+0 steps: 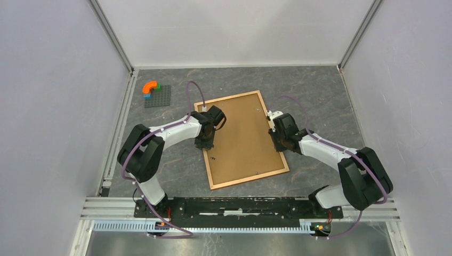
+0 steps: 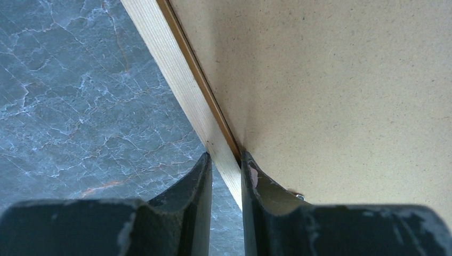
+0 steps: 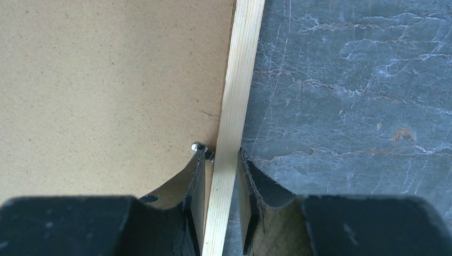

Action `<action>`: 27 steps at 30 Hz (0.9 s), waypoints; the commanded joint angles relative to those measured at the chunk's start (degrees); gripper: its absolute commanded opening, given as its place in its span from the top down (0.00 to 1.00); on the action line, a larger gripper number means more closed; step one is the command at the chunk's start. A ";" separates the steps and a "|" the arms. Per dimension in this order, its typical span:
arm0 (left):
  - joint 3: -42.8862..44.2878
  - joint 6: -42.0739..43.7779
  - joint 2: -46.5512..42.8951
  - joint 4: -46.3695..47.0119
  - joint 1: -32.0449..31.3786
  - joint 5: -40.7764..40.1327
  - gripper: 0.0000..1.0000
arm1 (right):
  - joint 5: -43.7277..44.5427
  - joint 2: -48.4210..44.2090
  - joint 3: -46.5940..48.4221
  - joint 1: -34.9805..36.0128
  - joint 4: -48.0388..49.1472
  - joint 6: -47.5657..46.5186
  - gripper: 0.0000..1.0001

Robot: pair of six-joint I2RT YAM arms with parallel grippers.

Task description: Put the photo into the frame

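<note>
Frame (image 1: 250, 179) lies face-down mid-table with the backing board (image 1: 242, 136) seated in it; no photo is visible, so can't tell if it's inside. Left gripper (image 1: 206, 144) is clamped on the 9 o'clock rail, right gripper (image 1: 277, 144) on the 3 o'clock rail.

The frame (image 3: 234, 106) is shown in pale, fine-grained wood, and its backing board (image 1: 242, 138) in tan flecked with dark specks. The table (image 1: 309, 96) is marbled blue-grey, veined in white and rust. White arms (image 1: 170, 129) with black joints are trailed by purple cables (image 1: 187, 90). Orange, blue and green bricks (image 1: 151, 88) are seen against a dark grey baseplate (image 1: 160, 98).
</note>
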 commanded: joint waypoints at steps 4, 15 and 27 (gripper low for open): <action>-0.45 2.80 4.77 -4.36 0.78 -3.78 0.98 | -0.73 -1.79 -3.18 -0.06 4.45 -1.13 0.90; -1.11 2.84 4.69 -4.43 0.78 -4.18 0.98 | -0.19 -3.21 -1.92 -0.03 2.05 -1.28 0.50; -0.32 3.14 4.80 -4.47 0.79 -3.21 0.98 | 1.03 -0.81 -4.23 0.07 5.62 -1.55 0.74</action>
